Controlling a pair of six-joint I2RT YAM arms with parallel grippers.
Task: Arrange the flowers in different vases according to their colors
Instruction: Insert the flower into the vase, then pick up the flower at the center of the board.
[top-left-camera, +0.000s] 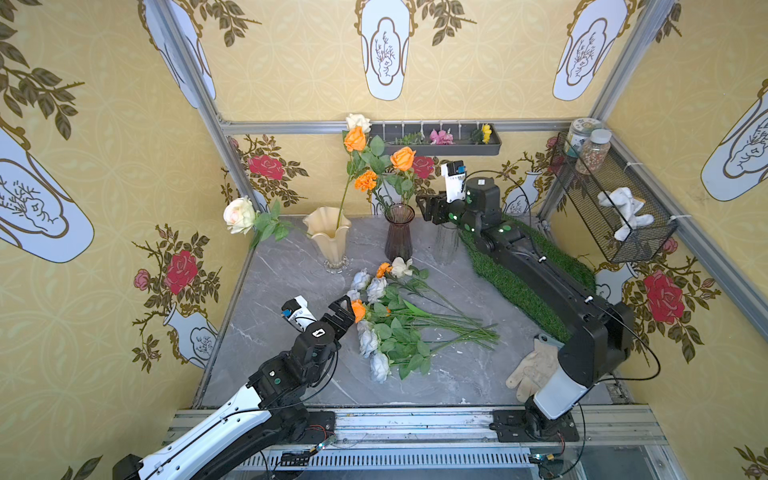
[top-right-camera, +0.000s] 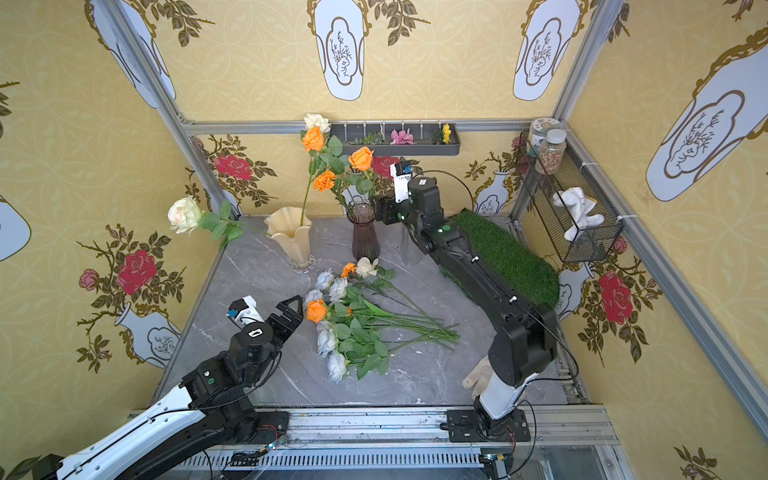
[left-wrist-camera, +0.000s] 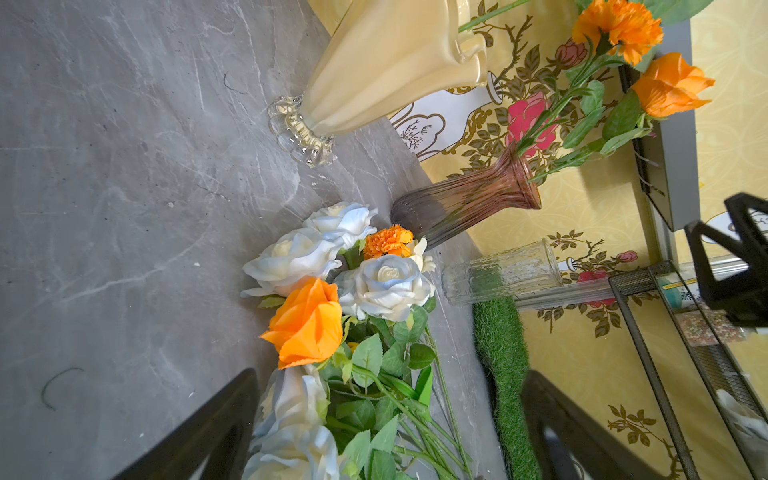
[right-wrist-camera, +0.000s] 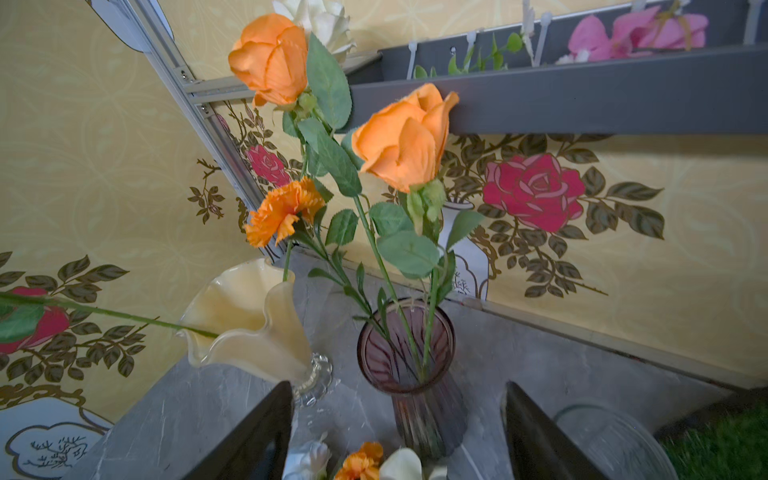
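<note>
Progress, as judged: about a third done. Purple ribbed vase (top-left-camera: 399, 232) at table 12 o'clock is carrying two orange roses (top-left-camera: 403, 158) plus a marigold (top-left-camera: 365, 180). Cream ruffled vase (top-left-camera: 330, 237) at 11 o'clock is holding two cream roses (top-left-camera: 239, 215). Clear glass vase (left-wrist-camera: 503, 272) at 1 o'clock is sitting empty. Pile (top-left-camera: 390, 320) at table centre is waiting: several blue-white roses (top-left-camera: 376, 289), one loose orange rose (top-right-camera: 316, 311), a loose marigold (top-left-camera: 383, 269), a loose cream rose (top-left-camera: 401, 266). Left gripper (top-right-camera: 300, 311) is hovering at the pile's 9 o'clock, jaws wide, nothing held, just beside the loose orange rose. Right gripper (top-left-camera: 422, 210) is hanging at the purple ribbed vase's 3 o'clock, jaws wide, empty.
</note>
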